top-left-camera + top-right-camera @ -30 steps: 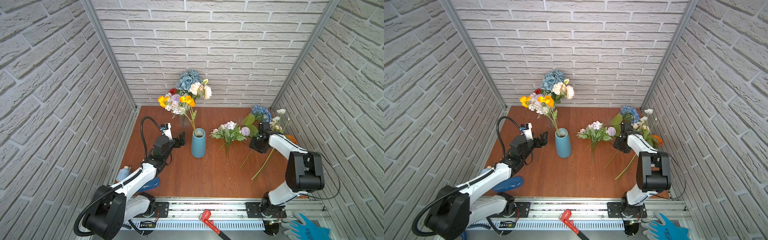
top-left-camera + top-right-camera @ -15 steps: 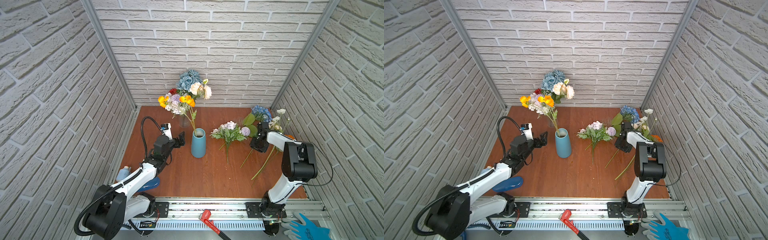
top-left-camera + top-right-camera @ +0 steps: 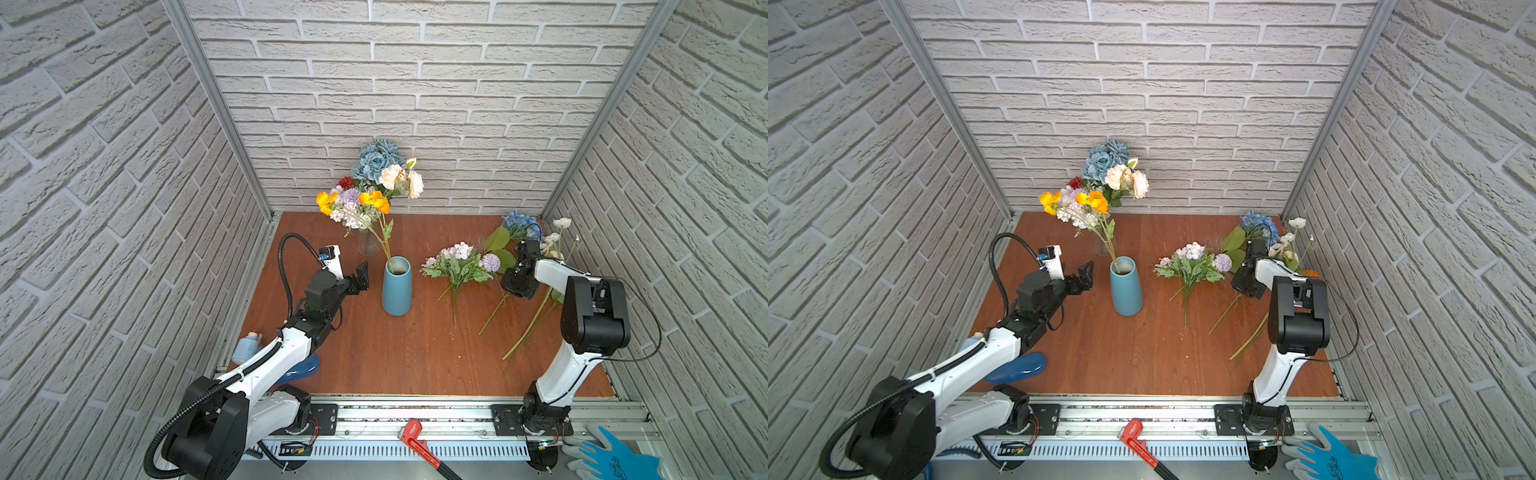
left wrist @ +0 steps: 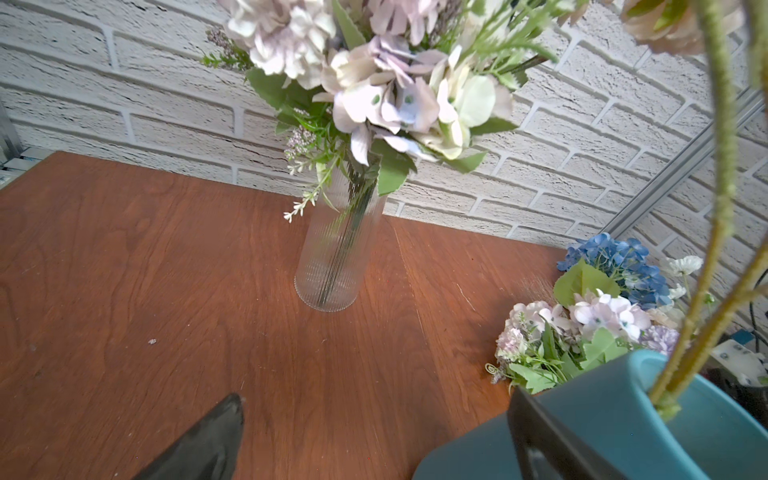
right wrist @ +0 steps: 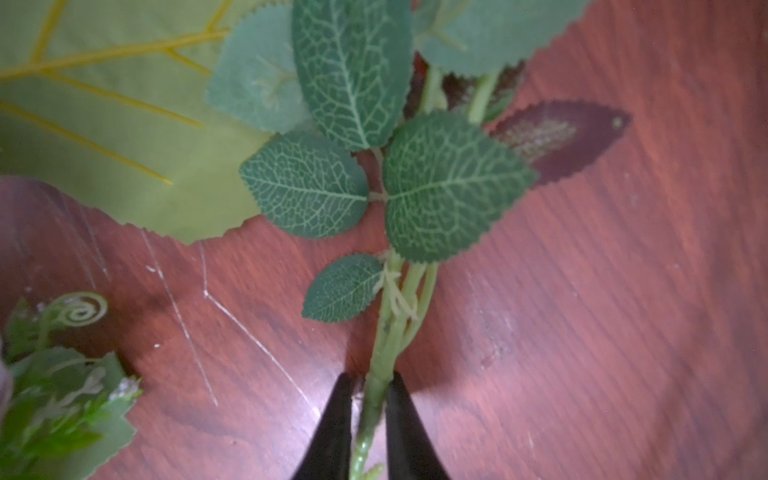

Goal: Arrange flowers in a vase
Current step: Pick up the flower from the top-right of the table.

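A blue vase stands mid-table with orange and yellow flowers on long stems in it. My left gripper is open just left of the vase; in the left wrist view one of its fingers shows in front of the vase. Loose flowers lie on the right: a lilac bunch, a blue hydrangea and white blooms. My right gripper is low on the table there, shut on a green stem with dark serrated leaves.
A ribbed glass vase with a mixed bouquet topped by blue roses stands behind the blue vase. A small bottle and a blue object lie under my left arm. Brick walls close in three sides.
My right gripper's jaws have closed onto the green stem, and the right arm's elbow has swung in over the table. The left arm has not moved.
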Controlling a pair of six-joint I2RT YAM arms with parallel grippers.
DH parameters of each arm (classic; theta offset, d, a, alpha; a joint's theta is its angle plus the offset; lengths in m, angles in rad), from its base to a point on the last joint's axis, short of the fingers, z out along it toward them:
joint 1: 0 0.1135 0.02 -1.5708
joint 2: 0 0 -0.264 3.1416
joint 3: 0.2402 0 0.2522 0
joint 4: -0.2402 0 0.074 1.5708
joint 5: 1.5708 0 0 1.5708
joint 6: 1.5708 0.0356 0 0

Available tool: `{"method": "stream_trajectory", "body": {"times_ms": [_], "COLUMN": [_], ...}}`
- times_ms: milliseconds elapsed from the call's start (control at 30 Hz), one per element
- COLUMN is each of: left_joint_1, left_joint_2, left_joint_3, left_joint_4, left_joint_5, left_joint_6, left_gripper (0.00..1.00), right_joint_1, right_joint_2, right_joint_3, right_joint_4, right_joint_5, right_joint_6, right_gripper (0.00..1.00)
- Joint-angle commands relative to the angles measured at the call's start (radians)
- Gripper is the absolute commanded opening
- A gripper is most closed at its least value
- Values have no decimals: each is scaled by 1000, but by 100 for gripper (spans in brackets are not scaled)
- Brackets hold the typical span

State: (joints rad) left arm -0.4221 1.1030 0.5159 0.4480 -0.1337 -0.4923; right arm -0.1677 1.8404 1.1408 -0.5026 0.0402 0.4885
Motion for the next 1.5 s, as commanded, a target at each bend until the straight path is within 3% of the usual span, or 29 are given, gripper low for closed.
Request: {"method": "stream_trajectory", "body": {"times_ms": [0, 433, 733, 867, 1000, 1267, 1467], "left_joint_1": [-6, -5, -5, -5, -5, -5, -5], "left_joint_2": [-23, -25, -20, -20, -20, -2, -15], "left_joint_3": [-11, -17, -13, -11, -8, -3, 5], "left_joint_4": [28, 41, 49, 52, 46, 35, -8], "left_joint_5": [-12, -18, -3, 3, 9, 21, 53], "left_joint_6": [-2, -8, -24, -31, -37, -61, -72], "left_gripper": [98, 98, 98, 98, 98, 98, 98], "right_joint_1": [-4, -4, -3, 1, 37, 226, 338], "right_joint_2": [-8, -302, -487, -531, -583, -709, -758], "right_joint_3": [-6, -7, 11, 20, 53, 47, 1], "right_joint_4": [22, -72, -51, 44, 92, 309, 598], "right_joint_5": [-10, -43, -217, -389, -464, -494, -496], "right_joint_6": [-7, -33, -32, -30, -52, -99, -106], "right_gripper": [6, 6, 6, 6, 6, 6, 6]}}
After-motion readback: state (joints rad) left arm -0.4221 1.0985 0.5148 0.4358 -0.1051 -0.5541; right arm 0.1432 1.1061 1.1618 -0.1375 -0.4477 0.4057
